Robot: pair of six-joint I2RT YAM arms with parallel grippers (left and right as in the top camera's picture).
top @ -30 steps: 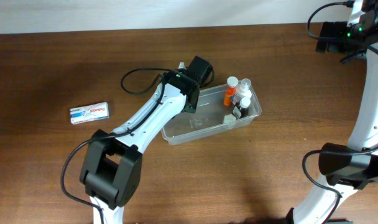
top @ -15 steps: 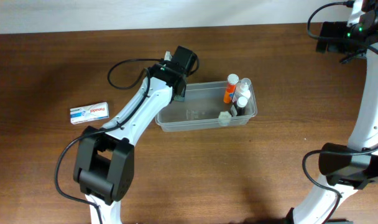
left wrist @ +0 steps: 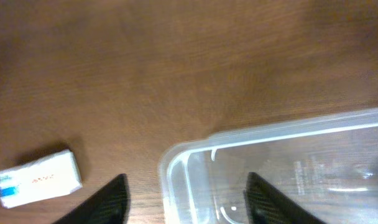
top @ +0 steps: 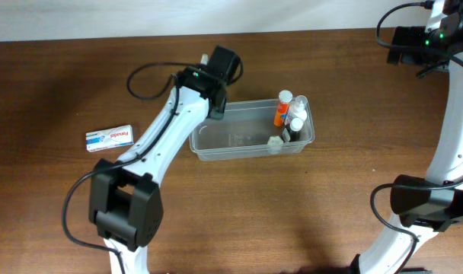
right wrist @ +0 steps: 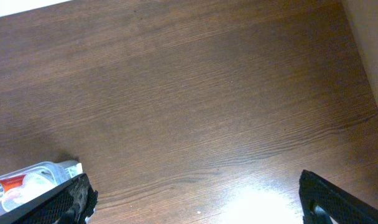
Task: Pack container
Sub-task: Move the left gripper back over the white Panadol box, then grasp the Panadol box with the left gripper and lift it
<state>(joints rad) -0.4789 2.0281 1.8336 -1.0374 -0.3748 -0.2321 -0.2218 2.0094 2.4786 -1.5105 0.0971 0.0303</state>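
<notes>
Bearing all, desk: brown wood, unchanged from a second ago.
left arm: reaches to the container's left end; it has swung leftward along with that end.
right arm: stands well right of the container, unmoved.
container: clear tub on the desk, now square with its long sides running left to right. A second ago it sat skewed, with its left end pulled nearer the arm bases.
cable: dark loop on the left arm, held above the desk just beyond the container's far left corner.
left gripper: at the container's far left corner with its jaws apart. One finger is outside the end wall and the other is over the inside; neither touches the rim.
right gripper: jaws spread wide over bare desk, nothing between them, well beyond the container's right end.
box: white and blue, flat on the desk well left of the container, not shifted. The left arm crosses above the gap between them.
bottles: an orange one, some white-capped ones and a small dark one, clustered in the container's right end. They were carried round with the container.
</notes>
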